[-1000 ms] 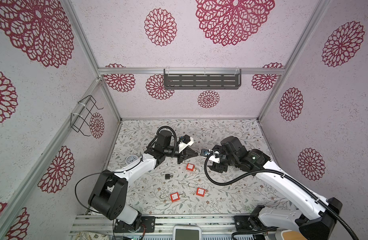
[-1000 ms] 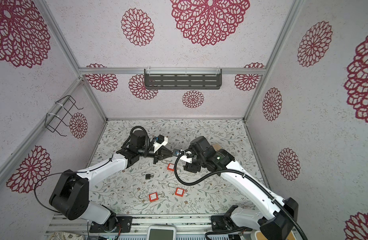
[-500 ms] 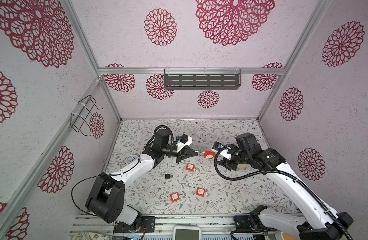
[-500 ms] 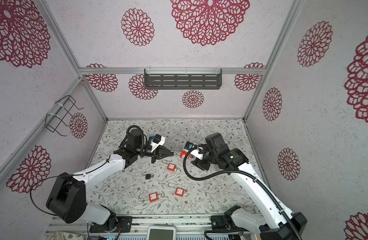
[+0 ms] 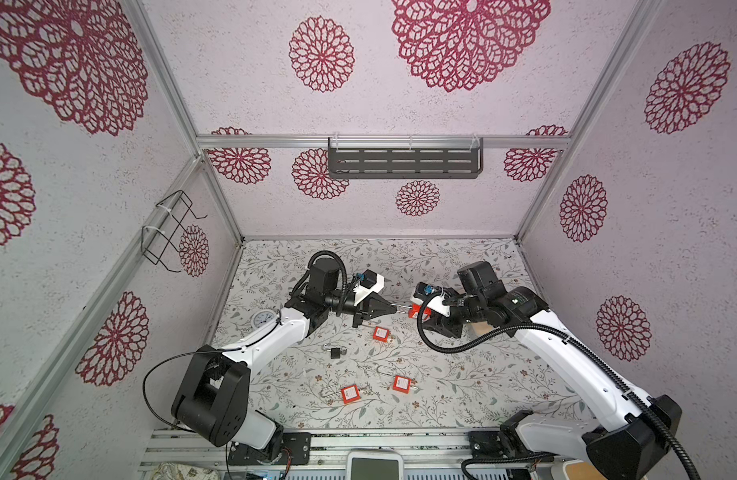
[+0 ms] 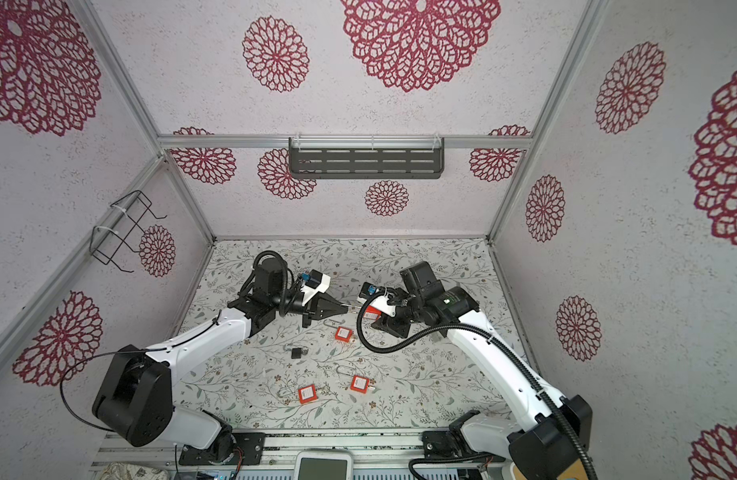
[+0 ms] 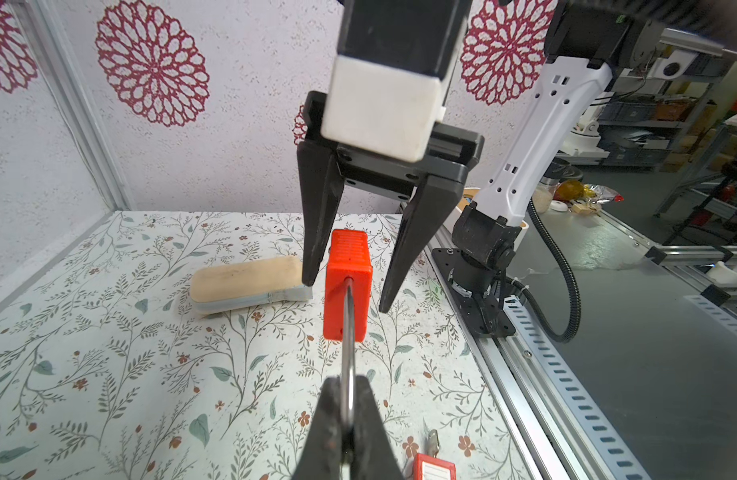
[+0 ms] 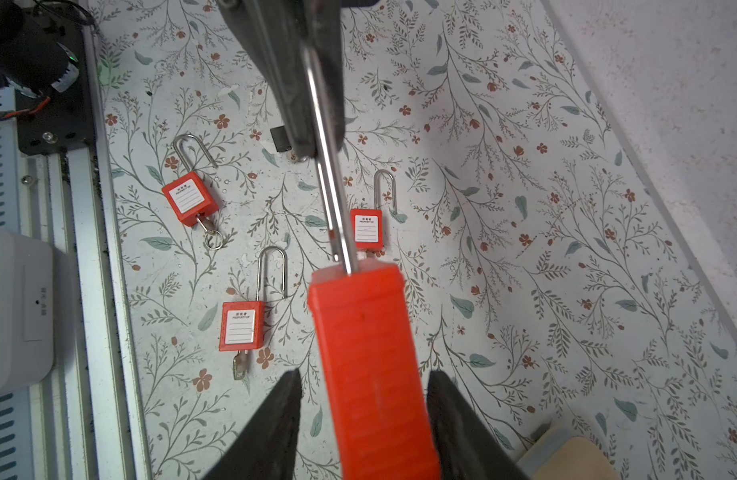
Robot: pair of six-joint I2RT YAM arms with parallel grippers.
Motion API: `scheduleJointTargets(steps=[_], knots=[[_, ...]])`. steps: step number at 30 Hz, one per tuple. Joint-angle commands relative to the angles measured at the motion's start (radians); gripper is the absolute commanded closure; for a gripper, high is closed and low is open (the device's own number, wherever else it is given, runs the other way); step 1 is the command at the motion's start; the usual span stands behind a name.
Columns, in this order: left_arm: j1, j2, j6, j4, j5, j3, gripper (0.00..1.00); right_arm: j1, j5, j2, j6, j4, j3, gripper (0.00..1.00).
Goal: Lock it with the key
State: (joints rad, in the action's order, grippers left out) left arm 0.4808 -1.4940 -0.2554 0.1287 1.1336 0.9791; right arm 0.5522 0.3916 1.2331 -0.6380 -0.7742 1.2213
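**Red padlock held in the air between the two grippers**

The left gripper [image 5: 393,308] is pressed together on the metal shackle [image 7: 349,332] of a red padlock [image 5: 414,309]. It holds the padlock above the table [image 5: 462,382], near the middle of the work space. In both top views the shackle points to the left arm and the red body points to the right arm.

The right gripper [image 7: 346,296] is at the red body. Its two fingers [image 8: 275,424] stand spread, one on each side of the body. In both wrist views a narrow gap shows between each finger and the red plastic, so they do not pinch it. The left wrist view shows the shackle running from the closed tips straight into the end of the body.

Three other padlocks lie flat on the table, below the grippers. The second padlock [image 5: 381,333] lies near the left gripper. The third padlock [image 5: 401,383] and the fourth padlock [image 5: 350,394] lie closer to the front rail, just beside each other. In the right wrist view a key [image 8: 238,368] sticks out of the third padlock, and a key with a ring [image 8: 204,224] sticks out of the fourth.

A small black piece [image 5: 336,353] lies apart from them, on the left arm's side. A beige block [image 7: 246,282] lies on the table behind the right gripper.
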Motion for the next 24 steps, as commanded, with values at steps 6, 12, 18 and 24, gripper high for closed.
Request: scheduleJointTargets(steps=[6, 12, 18, 24], knots=[[0.006, 0.016, -0.085, -0.073, 0.058, 0.054, 1.0, -0.005, 0.058, -0.005, -0.036, 0.044, 0.019, 0.6], [0.005, 0.007, -0.187, -0.209, 0.059, 0.102, 1.0, -0.005, 0.079, -0.006, -0.048, 0.04, 0.02, 0.68], [0.006, 0.011, -0.268, -0.289, 0.005, 0.125, 0.87, -0.005, 0.097, -0.003, -0.047, 0.034, 0.015, 0.74], [0.004, 0.041, -0.408, -0.439, -0.139, 0.183, 0.46, -0.005, 0.095, -0.015, -0.04, 0.033, 0.003, 0.77]])
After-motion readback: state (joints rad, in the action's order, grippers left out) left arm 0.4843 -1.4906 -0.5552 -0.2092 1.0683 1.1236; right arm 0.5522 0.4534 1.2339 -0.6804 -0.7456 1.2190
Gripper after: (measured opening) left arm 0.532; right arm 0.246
